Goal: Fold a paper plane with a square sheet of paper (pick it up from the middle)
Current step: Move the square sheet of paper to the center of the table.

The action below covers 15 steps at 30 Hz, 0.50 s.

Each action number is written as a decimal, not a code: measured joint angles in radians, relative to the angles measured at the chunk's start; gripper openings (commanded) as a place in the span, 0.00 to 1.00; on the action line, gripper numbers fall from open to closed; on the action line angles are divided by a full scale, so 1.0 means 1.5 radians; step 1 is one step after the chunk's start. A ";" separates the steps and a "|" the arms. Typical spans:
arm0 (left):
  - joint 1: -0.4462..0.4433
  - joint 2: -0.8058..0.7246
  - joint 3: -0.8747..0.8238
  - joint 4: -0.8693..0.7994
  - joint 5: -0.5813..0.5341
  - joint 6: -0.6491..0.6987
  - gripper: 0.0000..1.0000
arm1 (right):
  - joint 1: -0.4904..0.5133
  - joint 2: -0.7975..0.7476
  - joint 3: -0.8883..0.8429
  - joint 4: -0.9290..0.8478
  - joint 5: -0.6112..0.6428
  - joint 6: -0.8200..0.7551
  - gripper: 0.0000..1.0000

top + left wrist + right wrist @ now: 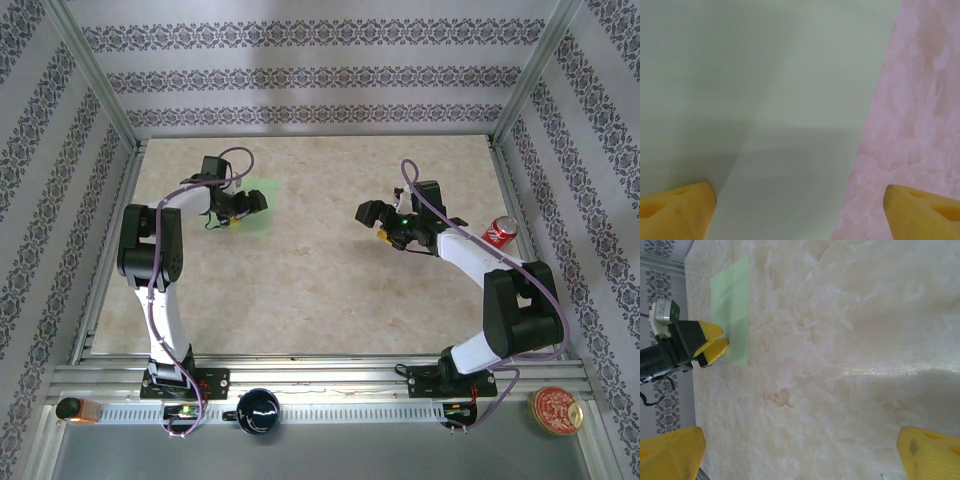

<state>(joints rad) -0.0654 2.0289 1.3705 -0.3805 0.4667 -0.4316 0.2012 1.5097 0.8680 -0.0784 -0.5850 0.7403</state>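
Paper (765, 75) beneath wide-open left gripper (800, 207)

The top view looks steeply down from above and behind the arm bases and takes in the whole beige marbled table top (320, 290) from afar. The left wrist view faces down, very close over the thin light-green square sheet of paper (765, 100). The right wrist view looks across the table top from farther off, with the same sheet at its upper left.
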 measured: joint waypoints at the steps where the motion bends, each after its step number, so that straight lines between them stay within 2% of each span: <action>1: -0.008 -0.006 -0.010 0.005 0.000 -0.007 0.86 | 0.000 -0.001 -0.001 0.000 0.003 0.004 0.98; 5: -0.051 -0.035 -0.059 0.039 -0.003 -0.056 0.85 | 0.005 -0.012 -0.013 0.000 0.019 0.019 0.98; 15: -0.236 -0.109 -0.215 0.249 -0.036 -0.316 0.84 | 0.022 -0.045 -0.067 0.000 0.072 0.067 0.98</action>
<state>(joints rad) -0.4198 1.8648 1.0477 -0.0067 0.4122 -0.9062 0.2340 1.4418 0.7681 -0.0784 -0.4774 0.8413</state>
